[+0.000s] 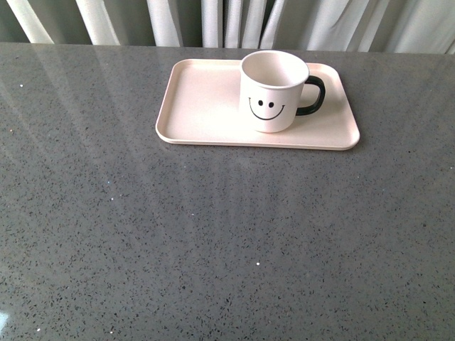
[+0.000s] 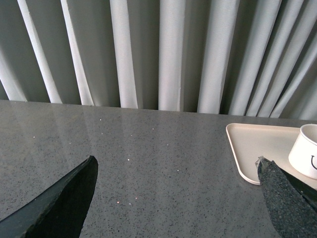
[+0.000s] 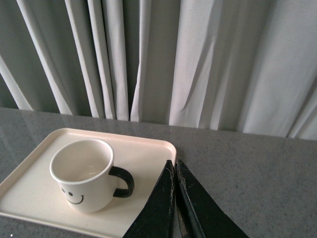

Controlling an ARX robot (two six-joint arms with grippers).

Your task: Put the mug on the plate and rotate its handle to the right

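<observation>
Standing on the plate (image 3: 143, 148), the mug (image 3: 84, 181) sits beside the closed right gripper (image 3: 175, 166).

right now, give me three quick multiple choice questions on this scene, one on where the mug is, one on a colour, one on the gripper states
1. Where does the mug stand?
A. on the bare table
B. on the plate, right of its middle
C. upside down beside the plate

2. What colour is the handle?
A. black
B. cream
C. red

3. How are the grippers?
A. both shut
B. both open
C. left gripper open, right gripper shut

Answers:
1 B, the front view shows it upright inside the rim.
2 A, a glossy black loop pointing right.
3 C, left fingers stand wide apart, right fingers meet, holding nothing.
</observation>
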